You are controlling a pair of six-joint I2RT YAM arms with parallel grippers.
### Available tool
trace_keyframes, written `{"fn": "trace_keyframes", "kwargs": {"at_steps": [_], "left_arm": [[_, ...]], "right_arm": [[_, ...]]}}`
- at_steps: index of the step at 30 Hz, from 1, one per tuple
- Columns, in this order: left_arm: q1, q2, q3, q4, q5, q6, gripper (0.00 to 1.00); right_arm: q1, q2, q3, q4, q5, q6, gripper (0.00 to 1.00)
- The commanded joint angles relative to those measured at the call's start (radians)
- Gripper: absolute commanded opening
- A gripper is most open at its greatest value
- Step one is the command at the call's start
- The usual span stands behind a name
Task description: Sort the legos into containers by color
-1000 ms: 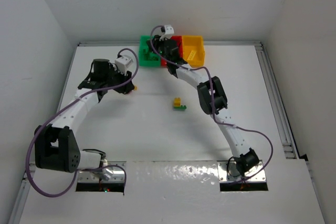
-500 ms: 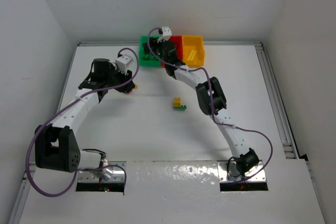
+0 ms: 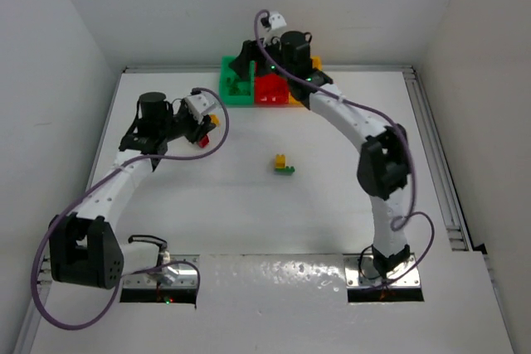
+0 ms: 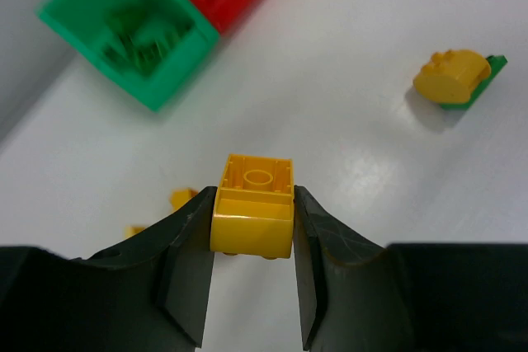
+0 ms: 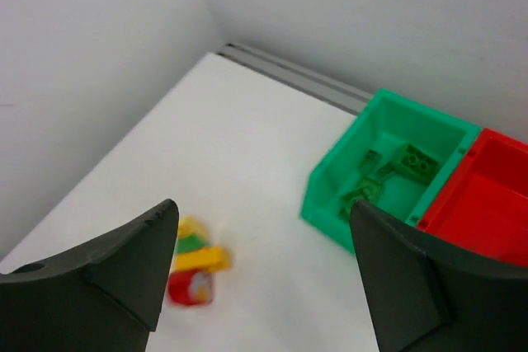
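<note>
The left hand (image 4: 252, 241) was clamped on a yellow lego (image 4: 253, 204) over the desk (image 4: 346, 146). The right hand (image 5: 262, 208) hung wide open and empty near the green container (image 5: 330, 195), which held green legos (image 5: 412, 161).

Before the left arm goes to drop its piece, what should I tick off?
1. yellow brick clamped in left tool: ok.
2. right tool open and empty: ok.
3. Path to yellow bin free: not ok, right arm hangs over it.
4. green bin holds only green bricks: ok.
5. All bricks off the table: not ok, yellow-and-green pair lies mid-table.
6. Room inside yellow bin: cannot tell, mostly hidden.
</note>
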State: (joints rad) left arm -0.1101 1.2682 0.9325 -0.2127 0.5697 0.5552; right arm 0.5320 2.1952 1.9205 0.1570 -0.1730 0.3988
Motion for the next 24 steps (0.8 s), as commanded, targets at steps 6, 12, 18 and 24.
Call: {"fn": "trace_keyframes", "kwargs": {"at_steps": [6, 12, 18, 24], "left_arm": [[0.003, 0.009, 0.037, 0.476, 0.252, 0.030, 0.00], [0.001, 0.063, 0.152, 0.319, 0.401, -0.029, 0.00], [-0.037, 0.051, 0.200, 0.013, 0.506, 0.166, 0.00], [-0.094, 0.022, 0.187, -0.065, 0.512, 0.173, 0.00]], "right_arm": [[-0.080, -0.408, -0.325, -0.224, -0.419, -0.032, 0.91], [-0.036, -0.686, -0.831, 0.168, -0.385, -0.457, 0.95], [0.017, -0.695, -0.719, -0.092, -0.444, -0.784, 0.90], [0.075, -0.640, -0.680, -0.108, -0.454, -0.824, 0.90]]}}
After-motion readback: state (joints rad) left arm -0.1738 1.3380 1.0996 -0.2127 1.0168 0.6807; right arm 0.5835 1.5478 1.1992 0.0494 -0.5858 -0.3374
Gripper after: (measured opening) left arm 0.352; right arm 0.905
